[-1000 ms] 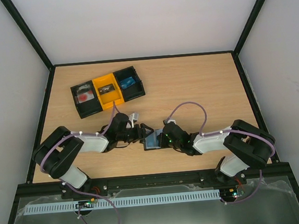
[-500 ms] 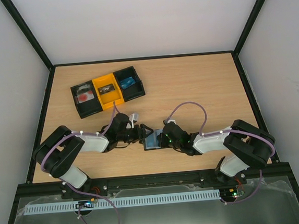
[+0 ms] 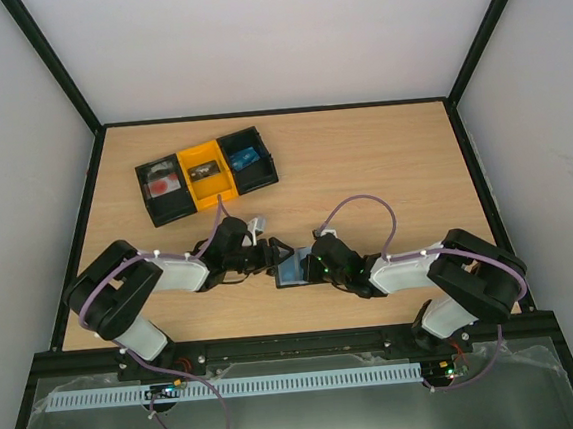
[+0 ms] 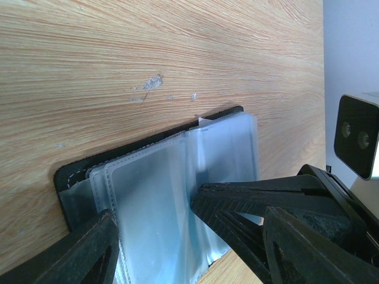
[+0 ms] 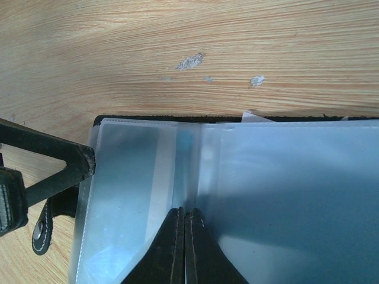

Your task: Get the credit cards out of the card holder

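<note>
The card holder (image 3: pixel 289 270) lies open on the table between the two arms, a black wallet with clear, pale-blue sleeves (image 5: pixel 284 195). It also shows in the left wrist view (image 4: pixel 154 201). Its black tab with a snap (image 5: pixel 40 232) sticks out at the left. Light blue shows through the sleeves, but I cannot tell single credit cards apart. A small white corner (image 5: pixel 251 115) pokes out at the far edge. My right gripper (image 5: pixel 185 214) is shut, its tips pressed on the centre fold. My left gripper (image 4: pixel 189 254) is open, with one finger (image 4: pixel 89 248) at each side of the sleeves.
A black-and-yellow three-compartment tray (image 3: pixel 208 188) stands at the back left of the wooden table, with small items in it. Black frame rails run along the table's sides. The two grippers are close together over the wallet.
</note>
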Tool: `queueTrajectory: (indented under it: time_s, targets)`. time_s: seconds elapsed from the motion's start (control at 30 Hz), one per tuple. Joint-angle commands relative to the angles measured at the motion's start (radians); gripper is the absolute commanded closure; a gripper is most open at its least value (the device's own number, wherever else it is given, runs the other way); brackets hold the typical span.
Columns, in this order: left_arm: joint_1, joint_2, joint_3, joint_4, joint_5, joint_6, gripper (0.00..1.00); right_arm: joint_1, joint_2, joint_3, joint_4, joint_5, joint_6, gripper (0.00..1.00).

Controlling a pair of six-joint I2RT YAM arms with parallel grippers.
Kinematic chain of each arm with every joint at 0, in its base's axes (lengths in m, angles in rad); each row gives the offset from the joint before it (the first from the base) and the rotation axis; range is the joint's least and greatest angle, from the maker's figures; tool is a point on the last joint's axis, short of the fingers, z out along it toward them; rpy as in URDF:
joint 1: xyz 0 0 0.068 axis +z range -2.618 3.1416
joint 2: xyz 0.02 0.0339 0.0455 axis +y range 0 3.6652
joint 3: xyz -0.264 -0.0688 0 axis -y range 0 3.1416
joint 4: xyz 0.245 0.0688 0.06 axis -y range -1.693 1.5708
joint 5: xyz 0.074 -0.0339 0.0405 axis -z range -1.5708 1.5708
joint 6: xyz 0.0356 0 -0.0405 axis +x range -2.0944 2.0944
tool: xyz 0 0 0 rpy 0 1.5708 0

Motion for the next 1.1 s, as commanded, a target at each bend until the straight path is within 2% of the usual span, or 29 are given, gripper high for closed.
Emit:
queueTrajectory:
  time_s: [0.0,1.07]
  targets:
    - [-0.002,0.018,-0.001,-0.001,0.0,0.016,0.31,0.004,0.038,-0.026,-0.051,0.015,0.005,0.98]
    - [-0.019,-0.008,-0.004,0.094,0.082,-0.064,0.32,0.004,0.043,-0.032,-0.028,0.003,0.007,0.98]
